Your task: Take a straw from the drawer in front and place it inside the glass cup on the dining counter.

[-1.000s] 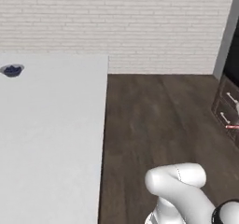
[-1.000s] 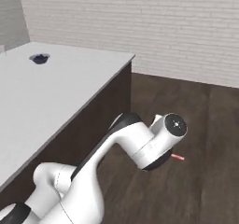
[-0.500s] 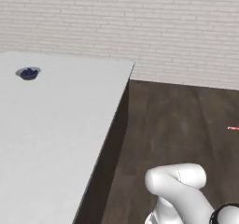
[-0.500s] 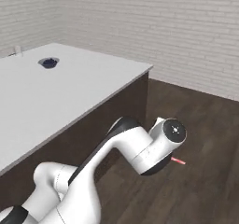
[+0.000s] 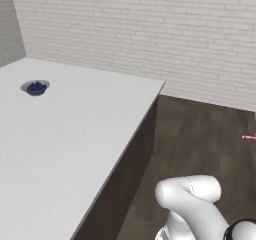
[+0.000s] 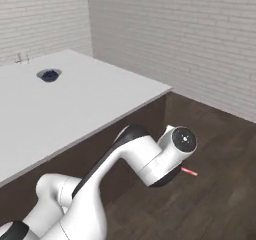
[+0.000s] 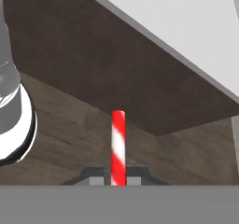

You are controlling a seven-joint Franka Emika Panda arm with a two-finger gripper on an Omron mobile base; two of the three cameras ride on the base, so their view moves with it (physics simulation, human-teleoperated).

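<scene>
The gripper point(image 7: 117, 180) is clamped on the straw point(image 7: 117, 146), which juts straight out between its fingertips above the dark floor point(image 6: 220, 184), off the near corner of the dining counter point(image 6: 90, 104). A bowl of berries point(image 6: 49, 75) sits towards the counter's far edge.

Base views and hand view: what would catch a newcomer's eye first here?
The red-and-white straw first: in the hand view it stands pinched in the shut gripper, pointing toward the dining counter. Next, that counter's broad white top with dark wooden sides, then the small bowl of blue berries near its far corner.
</scene>
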